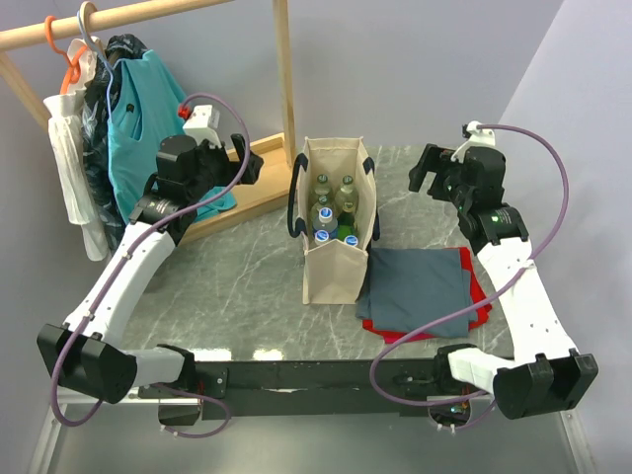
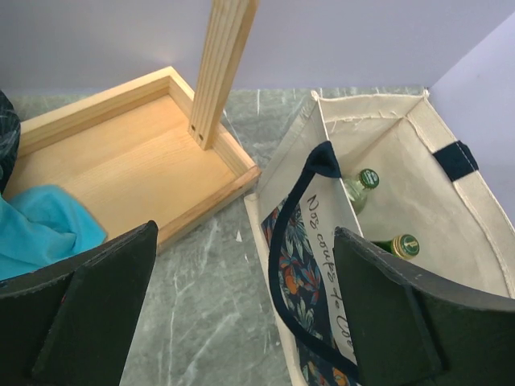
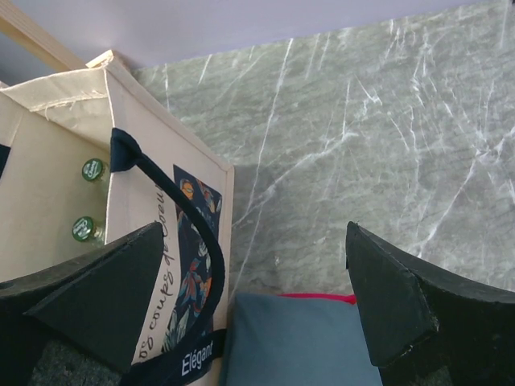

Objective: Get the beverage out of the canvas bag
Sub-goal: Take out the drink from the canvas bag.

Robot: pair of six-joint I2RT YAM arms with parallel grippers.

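Observation:
The beige canvas bag (image 1: 331, 272) stands upright mid-table with its mouth open and a navy handle (image 2: 282, 241) on each side. Inside stand several beverage bottles (image 1: 334, 205), some with green caps (image 2: 368, 178) and some with blue caps. Two green caps (image 3: 83, 227) also show in the right wrist view. My left gripper (image 1: 247, 163) hovers open to the left of the bag (image 2: 378, 137), holding nothing. My right gripper (image 1: 425, 170) hovers open to the bag's right and farther back, also with nothing in it. In the wrist views, the left gripper (image 2: 245, 241) is in the air to the left of the bag and the right gripper (image 3: 253, 233) sits beside the bag (image 3: 56, 161).
A wooden clothes rack base (image 1: 247, 188) with an upright post (image 1: 286, 79) stands at the back left, close to the left gripper. Teal and white garments (image 1: 148, 128) hang from it. A folded grey-blue cloth (image 1: 420, 286) over a red one lies against the bag's right side.

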